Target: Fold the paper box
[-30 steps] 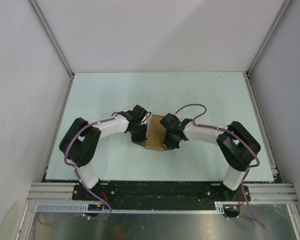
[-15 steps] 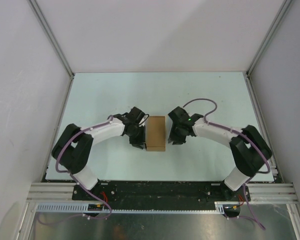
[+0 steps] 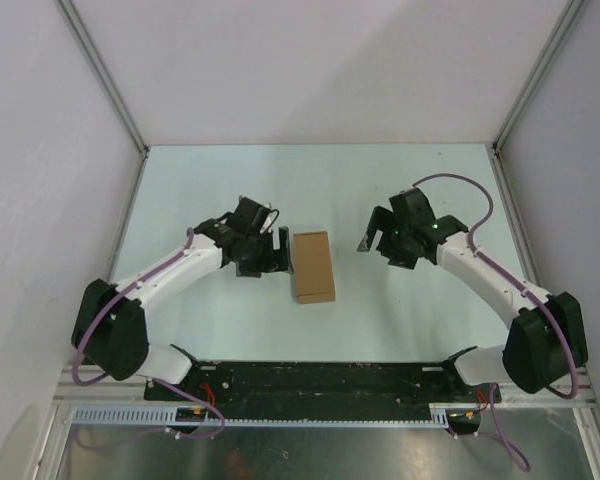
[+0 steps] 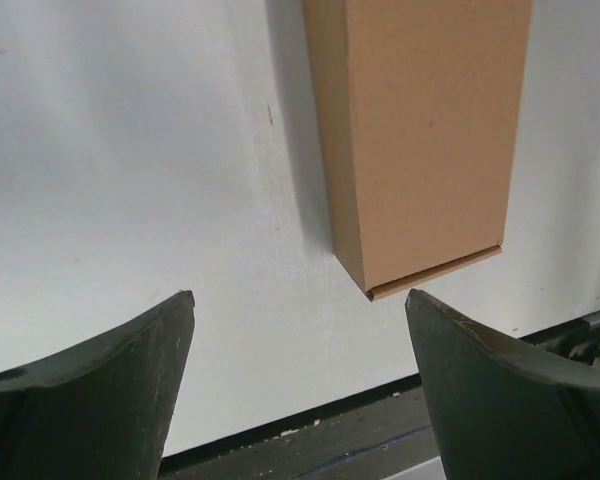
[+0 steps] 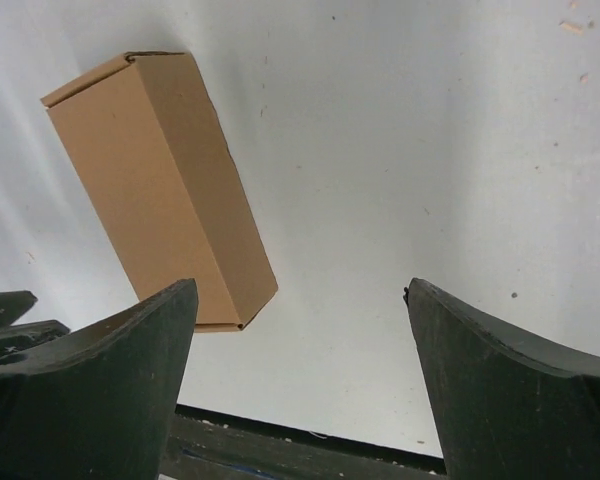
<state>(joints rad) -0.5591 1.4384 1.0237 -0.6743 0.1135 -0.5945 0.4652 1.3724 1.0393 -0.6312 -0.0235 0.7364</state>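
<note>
Your paper box (image 3: 313, 266) lies closed on the counter (image 3: 220, 180), seemingly fully folded; left gripper (image 3: 280, 252) and right gripper (image 3: 370, 237) flank it, apart, jaws spread, likely because nothing needs holding.

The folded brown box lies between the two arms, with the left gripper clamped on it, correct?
No: the left gripper is open and apart from the paper box, as the left wrist view shows. The rest is right.

A pale table (image 3: 220, 180) stands enclosed by plain white walls (image 3: 310, 70).
</note>
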